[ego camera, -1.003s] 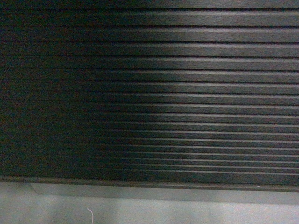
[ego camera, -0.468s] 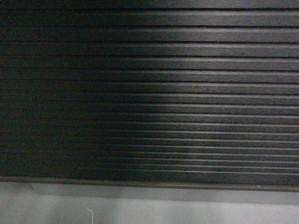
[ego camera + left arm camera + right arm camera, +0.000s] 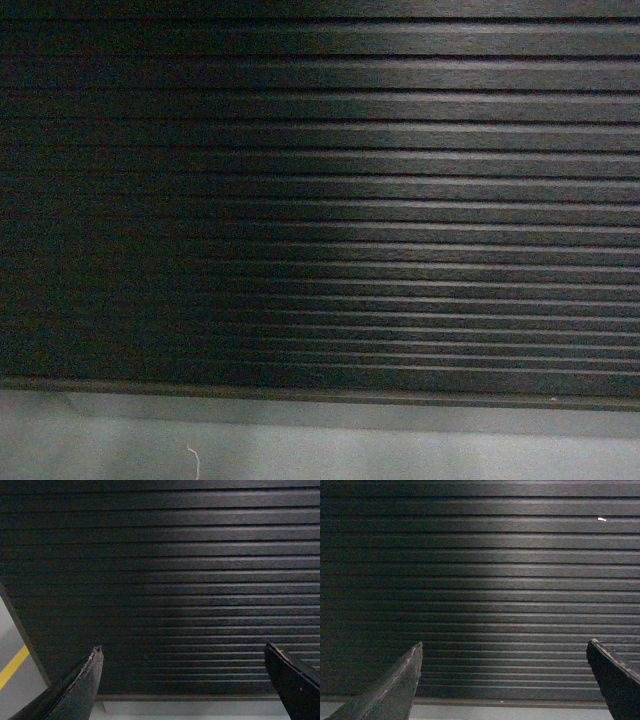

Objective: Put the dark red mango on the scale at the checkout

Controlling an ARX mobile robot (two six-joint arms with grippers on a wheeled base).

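Ribbed dark panelling of the checkout [image 3: 330, 200] fills the head view, with a strip of pale grey floor [image 3: 300, 450] and a small white thread [image 3: 194, 460] below it. Both the left gripper [image 3: 183, 652] and the right gripper [image 3: 504, 647] face that panel with jaws spread wide and nothing between them. Neither the dark red mango nor the scale appears in any view.

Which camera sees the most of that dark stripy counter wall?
The head view: the checkout panel fills it unblocked, down to the floor. Both wrist views show the same ribs, but open end effector fingers cover the lower corners.
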